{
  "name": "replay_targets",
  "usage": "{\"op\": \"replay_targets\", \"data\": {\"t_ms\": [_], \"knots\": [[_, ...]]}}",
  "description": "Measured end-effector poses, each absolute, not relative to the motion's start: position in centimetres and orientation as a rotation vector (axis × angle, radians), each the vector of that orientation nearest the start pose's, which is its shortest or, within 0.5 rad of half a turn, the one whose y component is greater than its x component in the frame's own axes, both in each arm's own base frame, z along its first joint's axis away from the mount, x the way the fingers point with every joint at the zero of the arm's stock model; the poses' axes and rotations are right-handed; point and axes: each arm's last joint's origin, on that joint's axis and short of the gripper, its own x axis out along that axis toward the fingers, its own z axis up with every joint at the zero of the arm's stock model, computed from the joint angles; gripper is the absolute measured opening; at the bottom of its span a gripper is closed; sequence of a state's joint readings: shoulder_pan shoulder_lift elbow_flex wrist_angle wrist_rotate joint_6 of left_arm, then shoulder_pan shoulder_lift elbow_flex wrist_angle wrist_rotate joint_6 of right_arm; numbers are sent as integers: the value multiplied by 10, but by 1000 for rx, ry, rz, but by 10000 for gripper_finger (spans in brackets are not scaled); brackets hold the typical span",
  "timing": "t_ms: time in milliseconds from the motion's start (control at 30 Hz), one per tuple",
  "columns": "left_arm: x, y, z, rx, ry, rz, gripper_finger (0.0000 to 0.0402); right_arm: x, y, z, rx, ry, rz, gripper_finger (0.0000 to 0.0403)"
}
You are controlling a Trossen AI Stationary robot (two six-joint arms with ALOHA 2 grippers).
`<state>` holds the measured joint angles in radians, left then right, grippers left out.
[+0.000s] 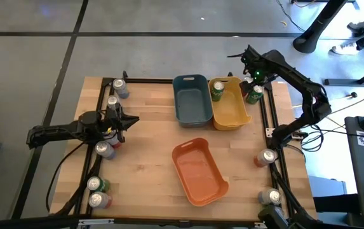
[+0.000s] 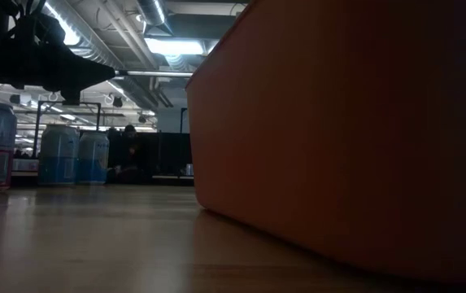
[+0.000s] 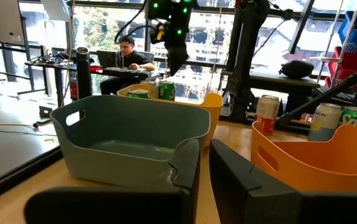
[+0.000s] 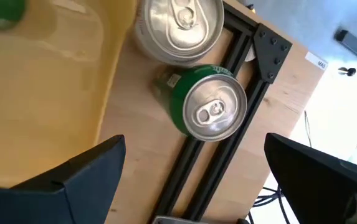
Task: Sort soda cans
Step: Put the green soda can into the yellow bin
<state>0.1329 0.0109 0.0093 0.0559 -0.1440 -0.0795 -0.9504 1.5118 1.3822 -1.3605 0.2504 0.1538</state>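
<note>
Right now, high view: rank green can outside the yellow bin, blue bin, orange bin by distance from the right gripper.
From the open right gripper, at the table's far right corner:
1. Green can, just outside the yellow bin's right wall, under the gripper.
2. Blue bin, beyond the yellow bin, toward centre.
3. Orange bin, near edge, centre.

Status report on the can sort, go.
Right gripper open above green can beside yellow bin. Left gripper shut, empty, at left table side. One green can in yellow bin. Nothing blocking.
</note>
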Motion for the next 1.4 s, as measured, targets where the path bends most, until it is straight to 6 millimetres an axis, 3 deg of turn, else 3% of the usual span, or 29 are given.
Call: {"op": "replay_targets", "data": {"t_ms": [333,700,1400], "knots": [[96,17,171,-79,-65,275,29,148,-223,268,668,1323,-1268,380],[96,17,171,-80,-63,275,29,148,-228,259,657,1240,-1422,380],[96,17,169,-105,-50,275,29,160,-236,223,678,1459,-1397,380]]}}
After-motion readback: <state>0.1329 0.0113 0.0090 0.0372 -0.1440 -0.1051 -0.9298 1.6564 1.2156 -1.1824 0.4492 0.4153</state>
